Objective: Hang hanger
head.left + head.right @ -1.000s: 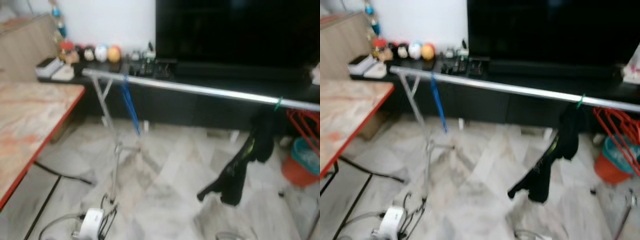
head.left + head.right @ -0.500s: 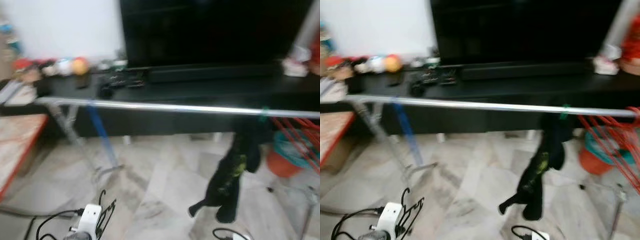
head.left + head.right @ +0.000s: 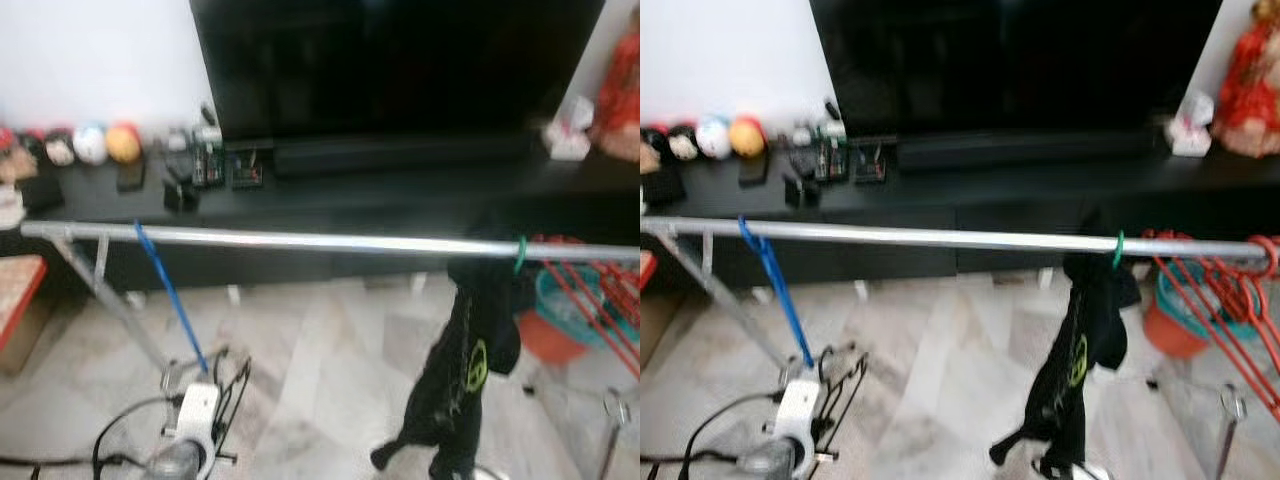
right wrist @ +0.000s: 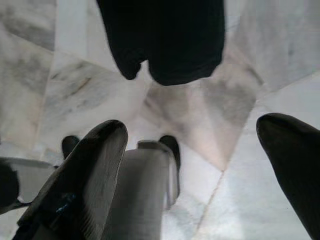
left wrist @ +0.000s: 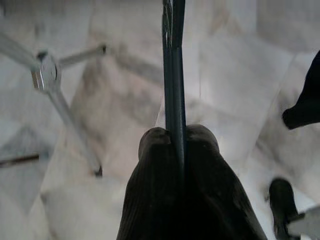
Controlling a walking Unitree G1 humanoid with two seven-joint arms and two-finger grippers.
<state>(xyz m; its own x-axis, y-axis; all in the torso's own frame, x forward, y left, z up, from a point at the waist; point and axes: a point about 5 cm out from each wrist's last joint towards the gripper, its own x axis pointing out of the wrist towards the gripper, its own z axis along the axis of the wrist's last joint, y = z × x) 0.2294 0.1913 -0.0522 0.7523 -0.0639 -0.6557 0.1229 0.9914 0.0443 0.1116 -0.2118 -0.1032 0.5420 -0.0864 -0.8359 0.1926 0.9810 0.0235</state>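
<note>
Marble floor below, silver rail ahead. Left gripper pinches the dark hanger edge-on; right gripper hangs spread, empty. Lift the hook clear above the rail, then lower squarely.

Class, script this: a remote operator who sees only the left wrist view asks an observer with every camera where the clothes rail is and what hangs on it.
Operator: My left gripper is shut on a thin hanger above marble floor. Where is the rail?
Observer: The silver rail runs across in front of the black TV cabinet.
Operator: What hangs on it?
Observer: A black garment hangs toward its right end, next to a bunch of red hangers.
</note>
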